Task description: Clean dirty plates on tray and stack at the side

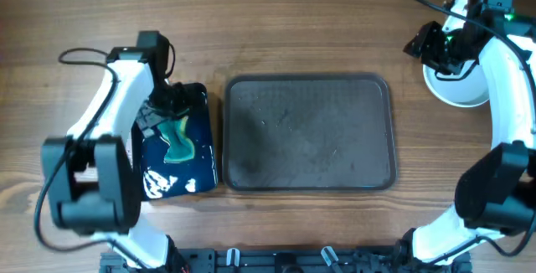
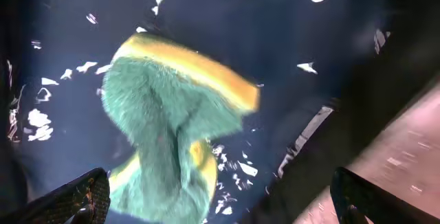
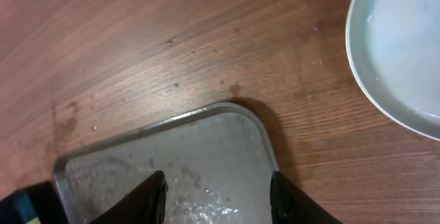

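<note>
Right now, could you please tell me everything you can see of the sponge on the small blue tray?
The sponge looks soft, with a fuzzy green scouring face over a yellow foam layer. It is narrow in the middle, and the yellow shows along the top edge and just below the narrow part. It lies loose on the dark blue tray, whose surface glints as if wet. The left gripper hangs over it with jaws wide apart, not gripping it.

I find the table (image 1: 293,13) grained wood, matt; the tray (image 1: 310,131) matt, finely textured grey; the blue tray (image 2: 275,38) glossy, wet; the sponge (image 2: 158,114) fuzzy green fibre on yellow foam; the plate (image 3: 402,52) smooth, glossy white.
</note>
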Robot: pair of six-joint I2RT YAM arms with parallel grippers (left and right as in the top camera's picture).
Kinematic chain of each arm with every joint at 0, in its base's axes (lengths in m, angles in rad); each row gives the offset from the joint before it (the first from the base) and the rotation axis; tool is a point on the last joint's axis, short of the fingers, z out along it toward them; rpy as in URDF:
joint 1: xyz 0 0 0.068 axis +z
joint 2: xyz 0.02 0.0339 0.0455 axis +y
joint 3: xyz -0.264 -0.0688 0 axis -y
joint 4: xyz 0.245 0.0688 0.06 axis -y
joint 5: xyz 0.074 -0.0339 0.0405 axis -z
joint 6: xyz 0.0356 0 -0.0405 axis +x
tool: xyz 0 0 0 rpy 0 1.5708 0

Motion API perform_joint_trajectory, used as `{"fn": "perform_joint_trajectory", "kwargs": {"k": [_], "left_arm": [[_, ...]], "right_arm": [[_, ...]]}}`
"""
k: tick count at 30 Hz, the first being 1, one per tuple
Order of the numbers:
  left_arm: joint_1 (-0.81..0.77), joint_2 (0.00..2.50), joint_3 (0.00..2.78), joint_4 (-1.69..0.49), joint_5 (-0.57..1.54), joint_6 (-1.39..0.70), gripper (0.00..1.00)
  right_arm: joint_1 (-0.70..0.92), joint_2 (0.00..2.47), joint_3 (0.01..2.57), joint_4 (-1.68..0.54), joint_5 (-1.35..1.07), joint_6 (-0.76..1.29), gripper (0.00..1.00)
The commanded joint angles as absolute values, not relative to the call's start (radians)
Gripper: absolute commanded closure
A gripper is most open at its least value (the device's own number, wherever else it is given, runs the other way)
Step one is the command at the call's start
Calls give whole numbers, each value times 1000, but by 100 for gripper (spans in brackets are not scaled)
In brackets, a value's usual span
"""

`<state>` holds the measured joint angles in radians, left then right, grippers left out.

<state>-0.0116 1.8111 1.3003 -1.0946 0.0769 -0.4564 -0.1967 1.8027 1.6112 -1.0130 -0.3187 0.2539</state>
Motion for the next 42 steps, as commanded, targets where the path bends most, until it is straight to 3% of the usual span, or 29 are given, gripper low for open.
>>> {"fn": "perform_joint_trajectory", "kwargs": {"k": [1, 9, 14, 20, 21, 23, 31, 42], "left_arm": [[-18, 1675, 1327, -1100, 79, -371, 0], [-155, 1316, 1343, -1068, 16, -167, 0], [-267, 986, 1390, -1081, -78, -164, 1], [-282, 768, 1389, -1184, -107, -170, 0], [-282, 739, 1389, -1200, -107, -191, 0], [-282, 712, 1389, -1231, -107, -194, 0], [-282, 713, 1389, -1287, -106, -194, 0], [-282, 713, 1389, -1356, -106, -194, 0]], "right_arm": [[-182, 1715, 1618, -1009, -333, 114, 51], [-180, 1355, 1618, -916, -228, -64, 54], [-181, 1056, 1618, -913, -172, -141, 53], [-181, 843, 1618, -1037, -172, -127, 51], [-181, 822, 1618, -1065, -172, -94, 41], [-181, 807, 1618, -1142, -172, -20, 0], [-181, 860, 1610, -1326, -172, -23, 0], [-181, 875, 1610, -1330, -172, -23, 0]]}}
